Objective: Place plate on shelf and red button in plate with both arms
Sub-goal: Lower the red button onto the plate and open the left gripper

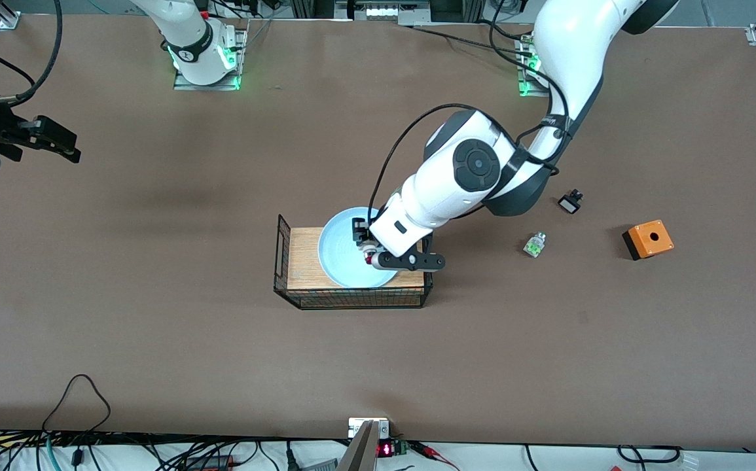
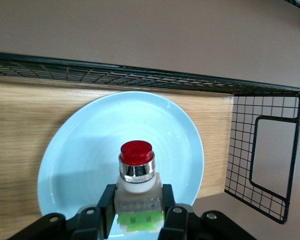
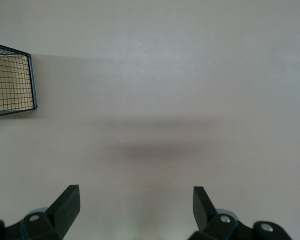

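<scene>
A wide brown bench [image 1: 155, 314] carries everything. Near its middle stands a black wire basket [image 1: 351, 297] with a wooden floor, and the pale blue plate [image 1: 338, 252] lies flat inside it, filling most of the floor toward the left arm's end.

The left arm reaches down from its base, so that the left tool [image 1: 372, 254] hangs over the plate. Its fingers [image 2: 106, 207] are clamped on the red button [image 2: 136, 175], gripping the white and green body on both sides while the red cap sticks out over the plate's middle. Whether the button touches the plate cannot be told.

The right arm waits at its own end of the bench; the right tool [image 3: 135, 200] hangs above bare bench with its fingers spread wide and nothing between them.

Toward the left arm's end lie an orange box [image 1: 648, 239] with a hole, a small black part [image 1: 571, 201], and a small clear and green part [image 1: 535, 245], all well apart from the basket.
</scene>
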Motion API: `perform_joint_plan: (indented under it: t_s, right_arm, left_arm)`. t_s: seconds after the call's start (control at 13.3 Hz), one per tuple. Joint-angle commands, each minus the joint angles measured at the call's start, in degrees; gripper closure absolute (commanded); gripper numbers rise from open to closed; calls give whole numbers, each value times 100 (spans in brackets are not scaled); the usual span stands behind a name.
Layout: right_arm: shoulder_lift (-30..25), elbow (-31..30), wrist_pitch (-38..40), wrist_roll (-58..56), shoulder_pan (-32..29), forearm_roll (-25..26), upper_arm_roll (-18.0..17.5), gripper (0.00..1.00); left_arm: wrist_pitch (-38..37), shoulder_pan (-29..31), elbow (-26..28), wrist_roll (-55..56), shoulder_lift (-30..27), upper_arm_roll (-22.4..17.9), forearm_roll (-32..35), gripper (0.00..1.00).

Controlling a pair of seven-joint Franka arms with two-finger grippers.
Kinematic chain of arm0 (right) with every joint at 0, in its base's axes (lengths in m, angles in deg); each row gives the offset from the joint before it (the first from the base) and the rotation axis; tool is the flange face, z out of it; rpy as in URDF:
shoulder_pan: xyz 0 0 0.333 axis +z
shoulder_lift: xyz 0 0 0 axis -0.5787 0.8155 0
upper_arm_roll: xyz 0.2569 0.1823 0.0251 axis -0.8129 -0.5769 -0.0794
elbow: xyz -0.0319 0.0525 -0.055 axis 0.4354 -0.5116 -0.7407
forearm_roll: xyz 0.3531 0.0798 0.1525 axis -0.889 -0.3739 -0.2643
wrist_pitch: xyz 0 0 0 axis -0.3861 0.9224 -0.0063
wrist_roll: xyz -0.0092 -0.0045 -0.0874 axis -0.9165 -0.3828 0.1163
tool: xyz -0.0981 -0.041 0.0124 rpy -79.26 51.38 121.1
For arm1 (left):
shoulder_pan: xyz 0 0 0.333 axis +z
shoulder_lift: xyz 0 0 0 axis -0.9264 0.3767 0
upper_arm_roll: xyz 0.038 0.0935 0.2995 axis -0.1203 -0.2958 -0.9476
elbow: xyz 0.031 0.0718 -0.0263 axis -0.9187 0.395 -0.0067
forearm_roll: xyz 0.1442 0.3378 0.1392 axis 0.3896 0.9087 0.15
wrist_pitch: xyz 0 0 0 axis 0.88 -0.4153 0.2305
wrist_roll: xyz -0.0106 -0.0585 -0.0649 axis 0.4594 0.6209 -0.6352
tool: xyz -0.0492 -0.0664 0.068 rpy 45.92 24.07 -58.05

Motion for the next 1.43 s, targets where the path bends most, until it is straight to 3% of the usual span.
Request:
perform_joint_plan:
  t_s: [0.0,0.6,0.75,0.83,1.13,1.35]
  right_arm:
    - [7,83,109,-113,-12,-46,-19,0]
    - [16,74,539,-271,-3,-73,-28,0]
    - [7,74,557,-271,-3,-73,-28,0]
    - [7,74,557,-271,-3,-73,-28,0]
    - [-2,74,557,-245,-3,-81,-28,0]
    - [-11,83,548,-219,6,-81,-28,0]
  left_arm:
    - [142,-113,-136,37,191,-110,237,92]
    - [133,-166,-127,54,288,-119,263,87]
    - [116,-122,-127,63,253,-110,255,46]
    - [116,-122,-127,46,253,-119,263,0]
    - [-42,-78,-127,63,-1,-110,255,0]
    - [-1129,53,-145,63,-545,-110,272,0]
